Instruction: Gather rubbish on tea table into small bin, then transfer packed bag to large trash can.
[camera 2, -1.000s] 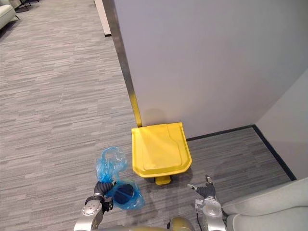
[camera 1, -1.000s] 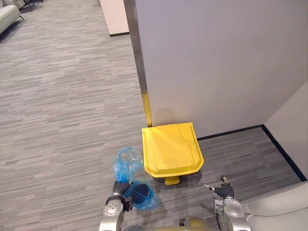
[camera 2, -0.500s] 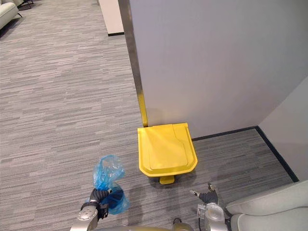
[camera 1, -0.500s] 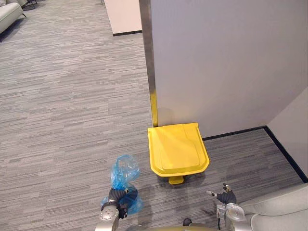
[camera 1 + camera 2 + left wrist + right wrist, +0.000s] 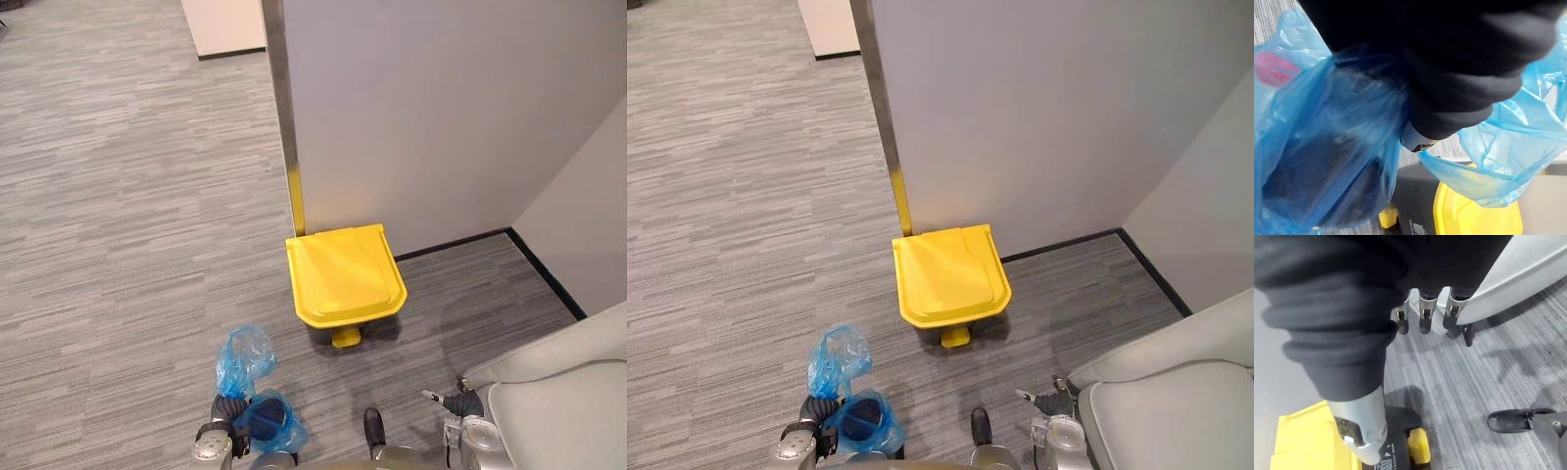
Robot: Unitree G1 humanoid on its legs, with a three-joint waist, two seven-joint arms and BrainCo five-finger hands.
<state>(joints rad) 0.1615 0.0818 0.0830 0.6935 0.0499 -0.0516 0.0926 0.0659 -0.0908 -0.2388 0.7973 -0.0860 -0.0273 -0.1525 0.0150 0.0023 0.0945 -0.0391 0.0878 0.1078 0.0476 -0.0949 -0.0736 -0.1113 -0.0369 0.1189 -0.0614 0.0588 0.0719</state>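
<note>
One blue bag is seen at the L side, low in the head views. Its neck is clamped in the left hand, fingers curled round the bunched plastic. The loose top is puffed up above the fist, w/ dark contents seen through the film below. Centre: one yellow trash can, lid down, one pedal at its front, set against the wall. R side: the right hand is held empty, fingers straight & slightly apart, beside one grey sofa.

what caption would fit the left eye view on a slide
Left robot hand holding a blue rubbish bag in front of a closed yellow pedal bin.
</note>
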